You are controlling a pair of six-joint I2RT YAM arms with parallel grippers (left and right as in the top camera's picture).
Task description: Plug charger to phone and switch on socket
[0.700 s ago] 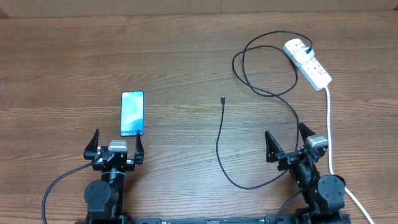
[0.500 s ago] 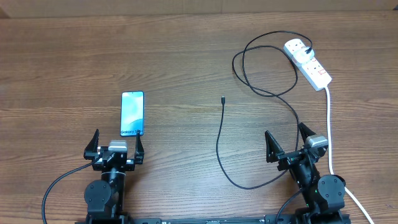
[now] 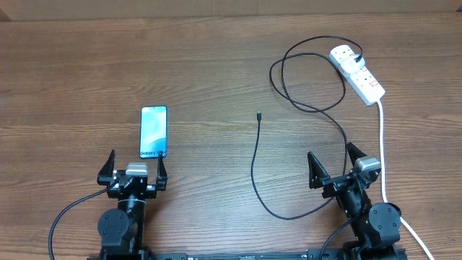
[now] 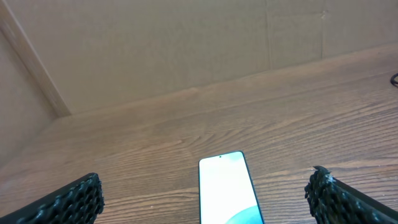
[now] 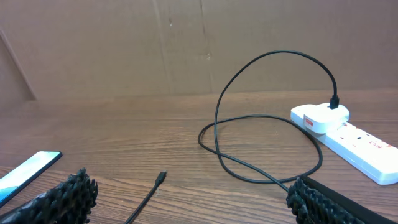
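The phone (image 3: 153, 131) lies flat on the table with its light-blue screen lit, just ahead of my left gripper (image 3: 134, 167), which is open and empty; it also shows in the left wrist view (image 4: 227, 190), between the fingers and beyond them. The charger cable (image 3: 254, 155) runs from its connector tip (image 3: 258, 115) in a long loop to the white plug (image 3: 346, 56) in the socket (image 3: 359, 73) at the far right. My right gripper (image 3: 334, 165) is open and empty, near the cable. The right wrist view shows the connector tip (image 5: 161, 178), the socket (image 5: 348, 133) and the phone's corner (image 5: 25, 170).
The socket's thick white cord (image 3: 382, 152) runs down the right side past my right arm. A cardboard wall (image 4: 186, 43) stands along the table's far edge. The table is brown wood.
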